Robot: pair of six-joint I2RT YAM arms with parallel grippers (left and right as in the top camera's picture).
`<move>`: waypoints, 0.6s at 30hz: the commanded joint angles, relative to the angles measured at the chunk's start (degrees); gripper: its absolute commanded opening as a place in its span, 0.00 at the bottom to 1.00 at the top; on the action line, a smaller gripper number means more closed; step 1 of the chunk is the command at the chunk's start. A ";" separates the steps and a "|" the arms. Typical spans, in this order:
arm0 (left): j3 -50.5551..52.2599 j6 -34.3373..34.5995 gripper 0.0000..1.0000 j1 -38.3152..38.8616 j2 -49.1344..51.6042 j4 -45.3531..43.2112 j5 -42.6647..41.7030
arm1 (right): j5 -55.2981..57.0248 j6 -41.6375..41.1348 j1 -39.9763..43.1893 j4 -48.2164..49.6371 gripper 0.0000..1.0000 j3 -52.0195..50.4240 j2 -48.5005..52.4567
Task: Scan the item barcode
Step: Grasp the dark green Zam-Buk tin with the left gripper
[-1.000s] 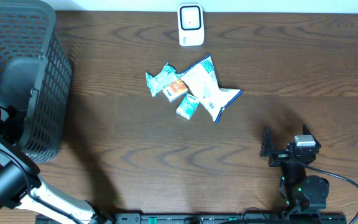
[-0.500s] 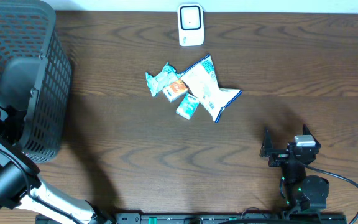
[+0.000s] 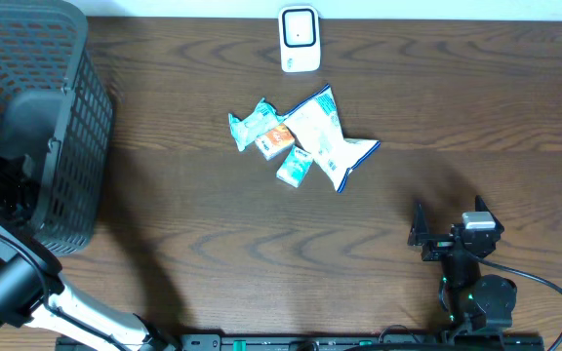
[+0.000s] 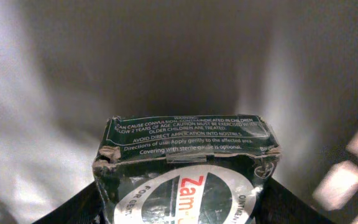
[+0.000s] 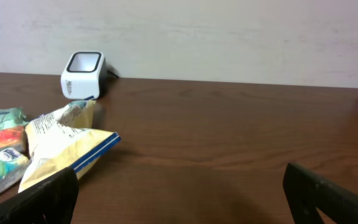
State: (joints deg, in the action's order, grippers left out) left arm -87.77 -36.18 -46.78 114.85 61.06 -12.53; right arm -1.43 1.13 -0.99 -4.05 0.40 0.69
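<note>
In the left wrist view a dark green ointment box (image 4: 188, 149) with a white oval label lies inside the basket. My left gripper (image 4: 182, 202) is shut on it, a black finger pressed against each side. The overhead view shows only that arm reaching into the basket (image 3: 66, 97); the box is hidden there. The white barcode scanner (image 3: 300, 39) stands at the table's far edge, also visible as the scanner (image 5: 83, 74) in the right wrist view. My right gripper (image 3: 447, 232) rests near the front right, open and holding nothing, its fingers (image 5: 51, 199) wide apart.
A pile of snack packets (image 3: 301, 141) lies mid-table in front of the scanner; a yellow-and-blue bag (image 5: 67, 140) from it lies ahead and to the left of the right gripper. The tall grey plastic basket fills the far left.
The left arm has shifted slightly inside the basket. The right arm, the packets and the scanner have not moved.
</note>
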 commanded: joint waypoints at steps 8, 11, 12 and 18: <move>-11.82 10.01 0.60 0.92 -15.32 -11.30 -24.26 | 0.42 0.66 -0.17 -0.26 0.99 -0.09 -0.31; -11.87 17.05 0.60 1.01 -20.06 -19.82 -32.68 | 0.42 0.66 -0.17 -0.24 0.99 -0.09 -0.31; -11.87 19.71 0.60 1.14 -21.33 -22.91 -36.22 | 0.42 0.66 -0.17 -0.26 0.99 -0.09 -0.31; -11.87 41.07 0.60 5.95 -25.27 -41.53 -50.16 | 0.42 0.66 -0.17 -0.24 0.99 -0.09 -0.31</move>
State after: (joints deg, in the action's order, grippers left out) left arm -98.89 -10.92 -44.21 90.39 23.53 -51.00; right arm -1.45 1.10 -0.99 -4.05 0.40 0.69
